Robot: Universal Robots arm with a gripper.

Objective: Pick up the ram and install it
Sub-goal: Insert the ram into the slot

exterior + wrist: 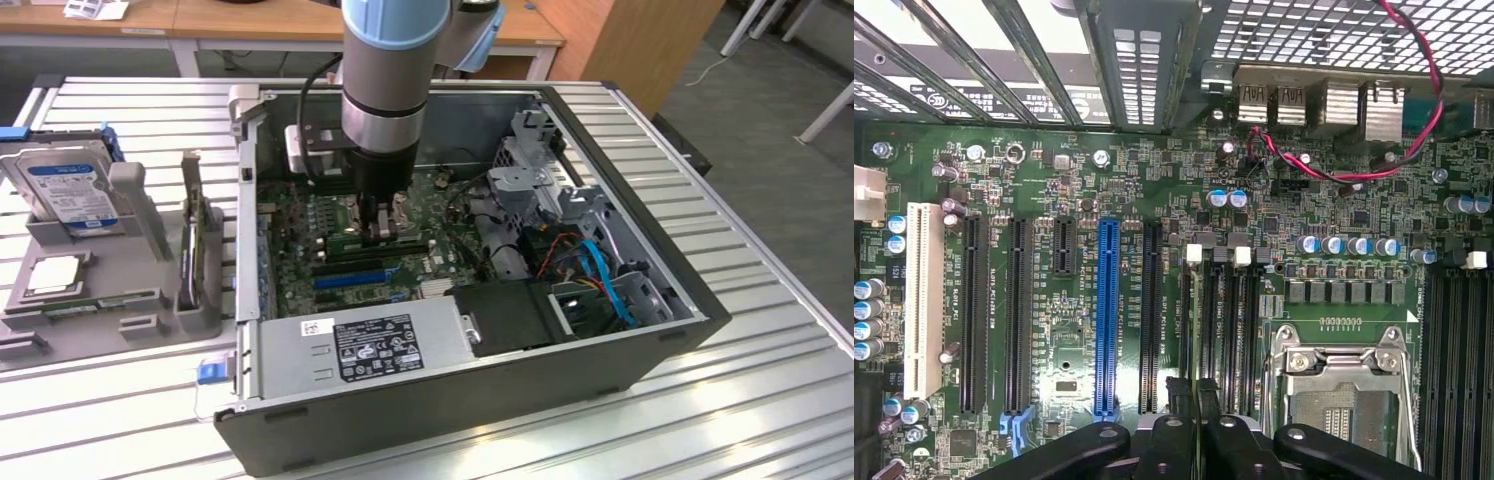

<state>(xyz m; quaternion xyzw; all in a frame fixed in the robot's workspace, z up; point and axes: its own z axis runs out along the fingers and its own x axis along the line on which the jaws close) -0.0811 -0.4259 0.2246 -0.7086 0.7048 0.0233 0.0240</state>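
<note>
The pincer [383, 226] is down inside the open computer case [641, 345] on the worktop [787, 400], just beside the processor socket [1344, 395], its fingertips [1180, 392] clenched almost together over the black memory slots [1226, 310]. The ram [408, 243] appears as a green stick along those slots, beside the socket under the pincer; whether it is pinched cannot be told.

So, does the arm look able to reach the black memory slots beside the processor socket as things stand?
Probably yes: the case side is open, the hand hangs right over those slots, and the red cable lies clear of them.
</note>
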